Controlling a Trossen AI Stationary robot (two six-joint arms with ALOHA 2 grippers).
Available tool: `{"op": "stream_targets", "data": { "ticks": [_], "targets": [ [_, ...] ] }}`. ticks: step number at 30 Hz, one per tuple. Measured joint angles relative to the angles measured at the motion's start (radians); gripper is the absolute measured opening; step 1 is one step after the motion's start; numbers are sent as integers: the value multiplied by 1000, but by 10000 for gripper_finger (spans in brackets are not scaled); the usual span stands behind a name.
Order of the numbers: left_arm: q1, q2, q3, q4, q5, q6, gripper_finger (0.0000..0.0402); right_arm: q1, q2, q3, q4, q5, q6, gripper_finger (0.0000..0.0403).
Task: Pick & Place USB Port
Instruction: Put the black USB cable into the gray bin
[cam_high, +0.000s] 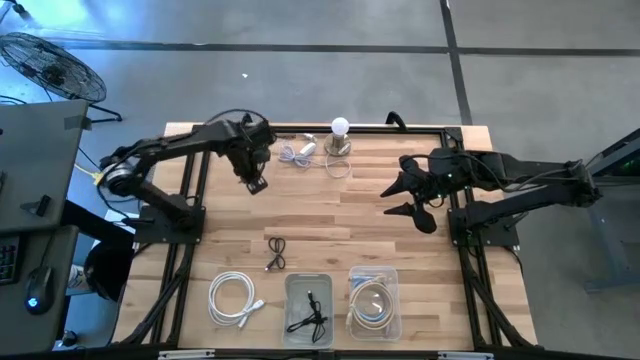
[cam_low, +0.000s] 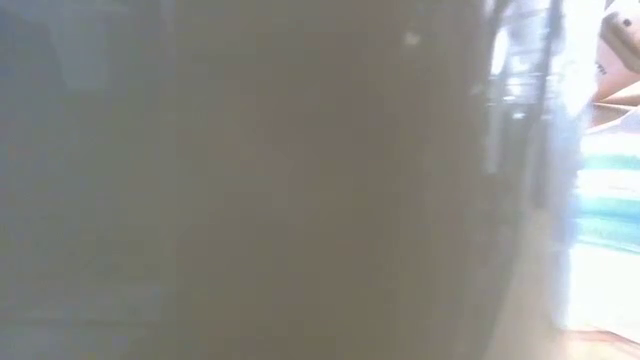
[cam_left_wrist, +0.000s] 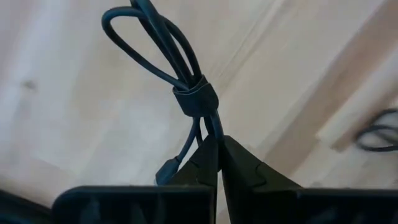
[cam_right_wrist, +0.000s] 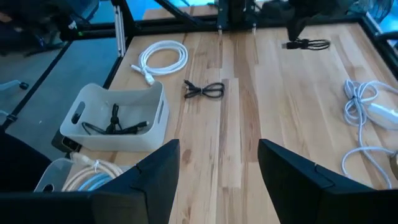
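Observation:
My left gripper (cam_high: 256, 183) is over the far left part of the table, shut on a bundled black USB cable (cam_left_wrist: 163, 38) tied with a black strap (cam_left_wrist: 195, 99). The right wrist view shows that cable (cam_right_wrist: 308, 44) beneath the left gripper. My right gripper (cam_high: 412, 200) hovers open over the right half of the table, touching nothing; its fingers (cam_right_wrist: 155, 171) frame bare wood. A second black cable (cam_high: 277, 252) lies flat on the table's middle. The low view is blocked by a blurred surface close to the lens. My left gripper pinches the black cable's strands (cam_left_wrist: 210, 127) between its two shut fingers, just past the strap on the connector side. The fingers come from above. The looped end (cam_left_wrist: 124, 25) reaches away from the fingers, and the bundle looks lifted off the wood.
Along the near edge lie a coiled white cable (cam_high: 235, 298), a white bin (cam_high: 308, 308) holding a black cable and a clear bin (cam_high: 373, 300) holding a white cable. At the far edge stand a small lamp with a bulb (cam_high: 340, 135) and a loose white cable (cam_high: 295, 153).

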Motion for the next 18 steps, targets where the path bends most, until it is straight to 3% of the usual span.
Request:
{"op": "stream_targets", "data": {
  "ticks": [4, 8, 14, 18],
  "targets": [
    [-42, -98, 111, 27, -7, -14, 1, 0, 0, 0, 40, 0, 0, 209],
    [-99, -199, 201, 173, -10, -23, 1, 0, 0, 0, 121, 0, -20, 209],
    [-192, -311, 226, 446, 0, 41, 1, 0, 5, 0, 330, 0, -47, 208],
    [-249, -323, 226, 584, 64, 121, 0, 0, 24, 0, 449, 3, -39, 209]
  ]
}}
